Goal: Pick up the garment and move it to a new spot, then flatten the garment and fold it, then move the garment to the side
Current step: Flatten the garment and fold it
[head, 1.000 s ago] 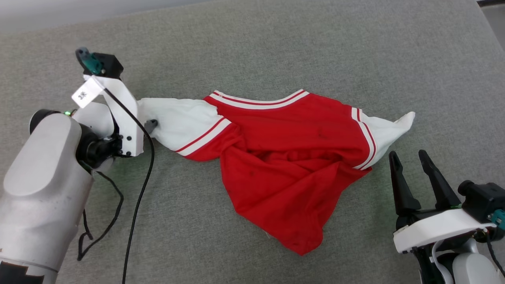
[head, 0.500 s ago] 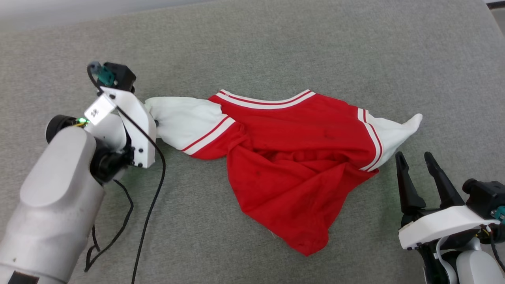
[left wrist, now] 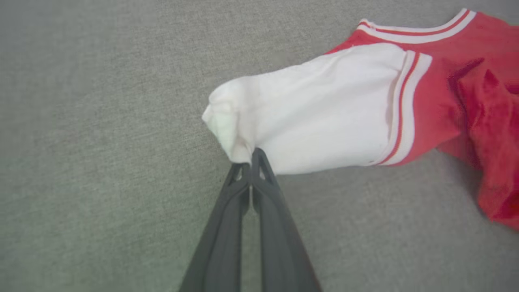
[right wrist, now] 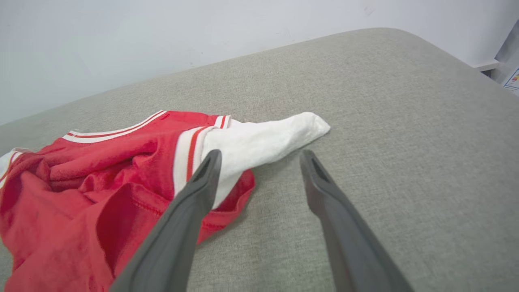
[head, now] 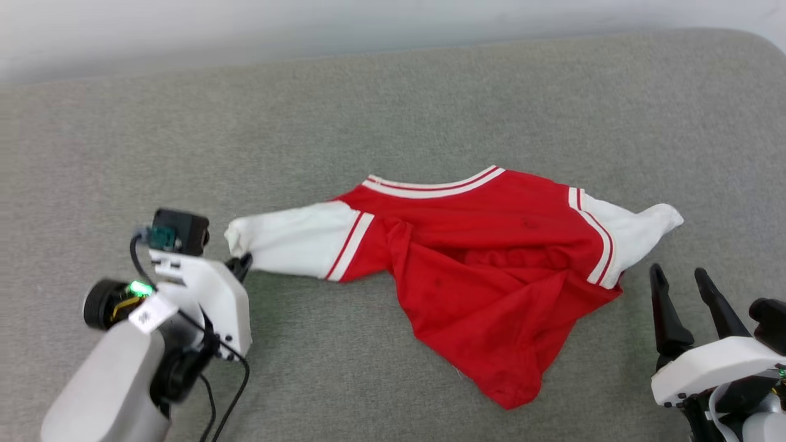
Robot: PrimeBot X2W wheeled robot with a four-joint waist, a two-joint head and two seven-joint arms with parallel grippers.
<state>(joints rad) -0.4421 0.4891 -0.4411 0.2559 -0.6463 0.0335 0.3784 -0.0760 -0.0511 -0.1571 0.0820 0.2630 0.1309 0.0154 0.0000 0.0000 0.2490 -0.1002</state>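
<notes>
The garment (head: 485,264) lies bunched midway across the grey cushion (head: 344,104), one cuff pinched.
The left gripper (left wrist: 251,156) is clenched on the white cuff; the right gripper (right wrist: 259,160) waits spread beside the other sleeve. Pull low and steadily so the cuff doesn't slip. The red body is crumpled, its hem twisted to a point.

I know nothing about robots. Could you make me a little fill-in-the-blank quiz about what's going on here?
1. The left gripper is shut on the end of a ____ sleeve of the garment.
2. The right gripper is wide ____, holding nothing.
3. The garment's body is ____ in colour.

Missing words: white; open; red.
</notes>
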